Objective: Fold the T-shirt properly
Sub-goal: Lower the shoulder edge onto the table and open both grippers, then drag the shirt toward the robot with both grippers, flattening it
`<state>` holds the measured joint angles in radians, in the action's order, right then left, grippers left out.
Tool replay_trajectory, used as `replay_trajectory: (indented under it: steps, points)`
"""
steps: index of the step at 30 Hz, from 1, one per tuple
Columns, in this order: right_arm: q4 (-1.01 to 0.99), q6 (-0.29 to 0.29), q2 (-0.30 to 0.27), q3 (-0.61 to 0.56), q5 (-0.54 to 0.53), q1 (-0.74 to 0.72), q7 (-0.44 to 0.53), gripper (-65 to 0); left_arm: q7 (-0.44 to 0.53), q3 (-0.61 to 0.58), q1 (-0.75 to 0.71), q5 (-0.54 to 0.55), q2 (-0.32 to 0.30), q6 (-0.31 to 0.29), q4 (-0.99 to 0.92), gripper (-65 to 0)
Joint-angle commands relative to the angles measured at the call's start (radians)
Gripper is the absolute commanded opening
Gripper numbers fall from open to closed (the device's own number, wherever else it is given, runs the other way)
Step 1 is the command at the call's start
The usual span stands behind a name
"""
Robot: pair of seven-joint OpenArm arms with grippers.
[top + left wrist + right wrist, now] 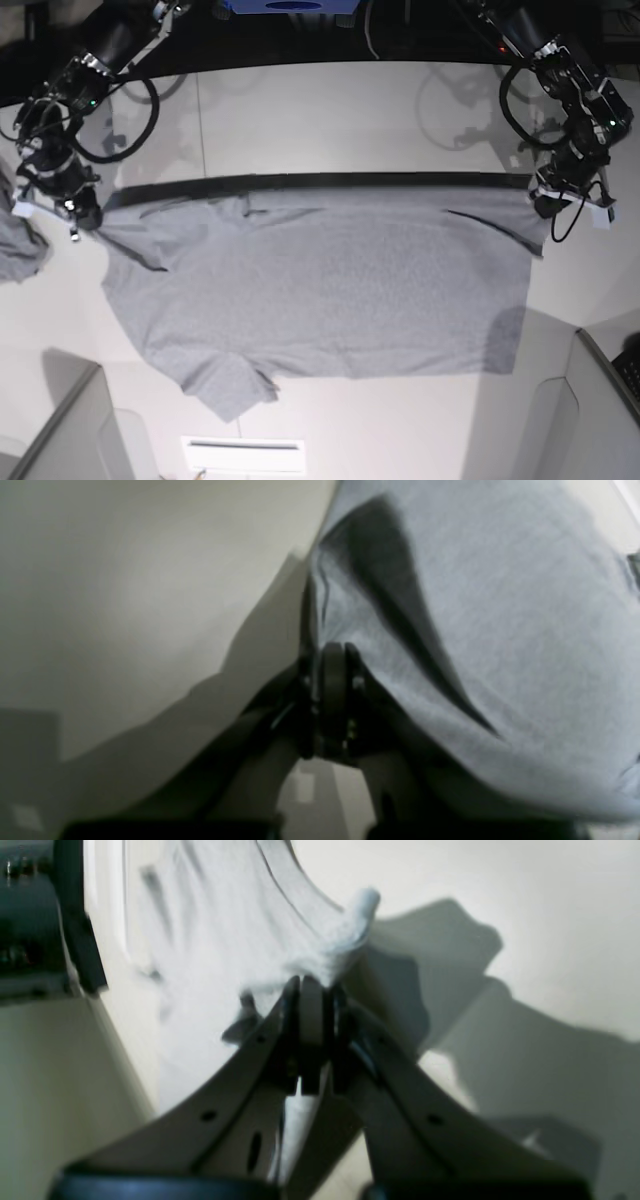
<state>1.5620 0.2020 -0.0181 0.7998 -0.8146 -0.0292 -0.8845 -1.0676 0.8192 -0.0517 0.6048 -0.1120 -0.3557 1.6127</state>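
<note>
T-shirt [320, 290]; sleeve overhead only, seemingly

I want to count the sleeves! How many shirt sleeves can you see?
1. Only one sleeve shows plainly, at the near-left corner of the T-shirt. The other may be bunched in the right end effector at the far-left corner.

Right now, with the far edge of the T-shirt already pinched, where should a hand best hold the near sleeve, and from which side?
Grip the T-shirt at the cuff of the free sleeve, coming from the table's near edge. It lies flat and points that way, clear of both hands.
</note>
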Motion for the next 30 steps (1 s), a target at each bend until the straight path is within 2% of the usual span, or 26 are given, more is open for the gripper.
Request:
replay_trajectory:
  steps: [1, 4, 9, 16, 20, 26, 30]
  points:
    - [0.033, 0.003, -0.032, 0.003, -0.022, -0.034, -0.008, -65.0, -0.001, 0.004, 0.036, 0.013, -0.033, 0.001, 0.051, -65.0]
    - [0.064, 0.032, -0.038, 0.013, -0.022, -0.09, -0.089, -65.0, -0.102, 0.007, 0.071, 0.013, -0.041, 0.001, 0.11, -65.0]
    - [0.099, 0.11, -0.042, 0.014, -0.016, -0.091, -0.161, -65.0, -0.184, 0.068, 0.069, 0.013, -0.041, 0.001, 0.156, -65.0]
    - [0.102, 0.106, -0.035, 0.014, -0.024, 0.045, -0.158, -65.0, -0.194, 0.104, -0.058, 0.013, -0.036, -0.007, 0.157, -65.0]
    - [0.102, 0.106, -0.032, 0.016, -0.027, 0.131, -0.112, -65.0, -0.194, 0.11, -0.13, 0.013, -0.035, -0.007, 0.157, -65.0]
    - [0.102, 0.106, -0.035, 0.005, -0.13, 0.263, 0.009, -65.0, -0.191, 0.116, -0.213, 0.013, -0.038, -0.007, 0.174, -65.0]
    - [0.102, 0.093, -0.027, 0.003, -0.13, 0.298, 0.023, -65.0, -0.147, 0.177, -0.25, 0.013, -0.031, -0.007, 0.208, -65.0]
